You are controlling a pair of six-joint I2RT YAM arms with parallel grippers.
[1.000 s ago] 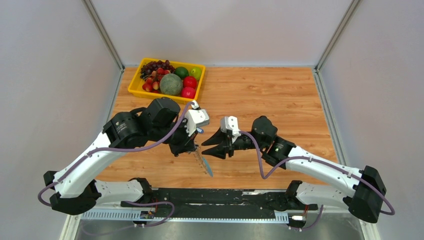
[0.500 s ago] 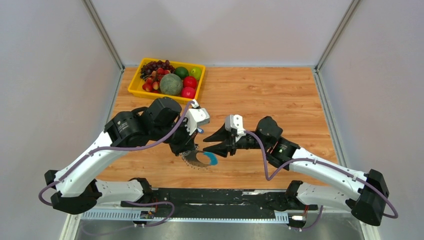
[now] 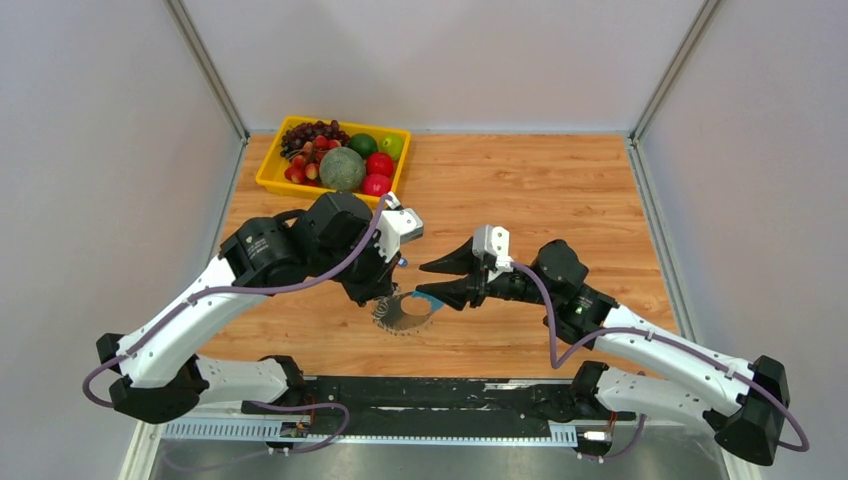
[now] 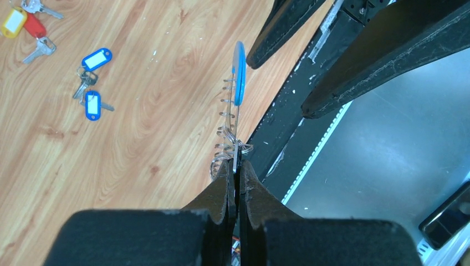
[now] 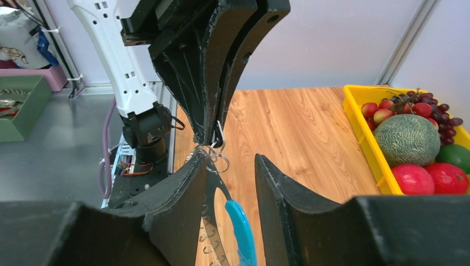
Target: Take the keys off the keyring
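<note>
My left gripper (image 3: 385, 296) is shut on the rim of the keyring (image 3: 405, 310) and holds it above the table near the front edge. The left wrist view shows the jaws (image 4: 235, 169) clamped on the hoop's silvery edge, with small wire rings there and the blue arc (image 4: 239, 72) beyond. My right gripper (image 3: 433, 284) is open, and its fingers (image 5: 183, 205) are close to the hoop's blue arc (image 5: 242, 230) without gripping it. Loose keys with blue tags (image 4: 97, 58), a yellow tag (image 4: 12, 22) and a red tag (image 4: 34, 25) lie on the wood. In the top view they are mostly hidden under the left arm.
A yellow fruit tray (image 3: 268, 178) with a melon (image 3: 342, 168), grapes and red and green fruit stands at the back left. It also shows in the right wrist view (image 5: 368, 138). The black base rail (image 3: 450, 392) runs along the front edge just below the hoop.
The keyring has turned from hanging edge-on to showing as a hoop. The right gripper has shifted right and up, still open, and is now close to the hoop. The left gripper has barely moved.
</note>
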